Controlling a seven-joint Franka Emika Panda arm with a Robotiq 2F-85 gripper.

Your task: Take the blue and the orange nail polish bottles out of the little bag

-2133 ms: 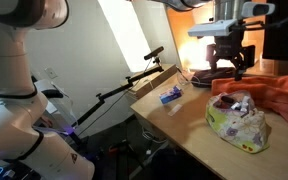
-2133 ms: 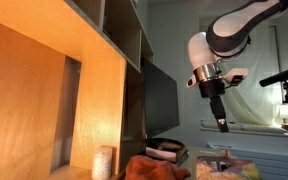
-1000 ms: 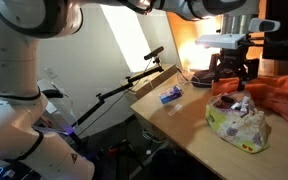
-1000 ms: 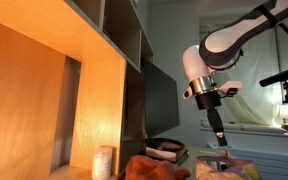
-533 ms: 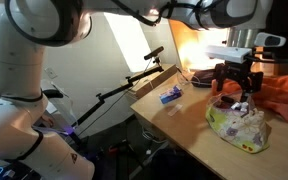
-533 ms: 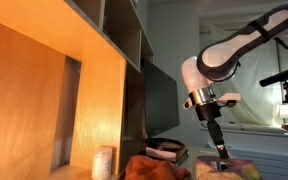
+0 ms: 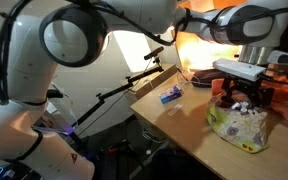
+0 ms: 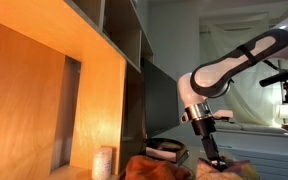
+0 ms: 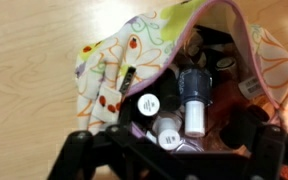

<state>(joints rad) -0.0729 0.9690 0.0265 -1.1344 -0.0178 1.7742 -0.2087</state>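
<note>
The little bag (image 9: 114,60) is pale with a flower print and a pink rim, and it lies open on the wooden table. Several small bottles with white caps fill it. One with a dark blue body (image 9: 195,88) lies in the middle. I cannot make out an orange bottle. My gripper (image 9: 174,165) is open just above the bag's mouth, with one dark finger at each side of the bottles. In both exterior views the gripper (image 7: 246,100) (image 8: 216,160) hangs slightly tilted over the bag (image 7: 239,125) (image 8: 231,170).
A small blue and white object (image 7: 171,94) lies on the table (image 7: 184,125) towards its far corner. An orange cloth (image 7: 284,92) is heaped behind the bag. A black device (image 8: 167,150) and a wooden shelf unit (image 8: 44,90) stand at the side.
The arm has come down steadily from high above the table until the gripper sits right over the bag's mouth. The bag and the blue object have not moved.
</note>
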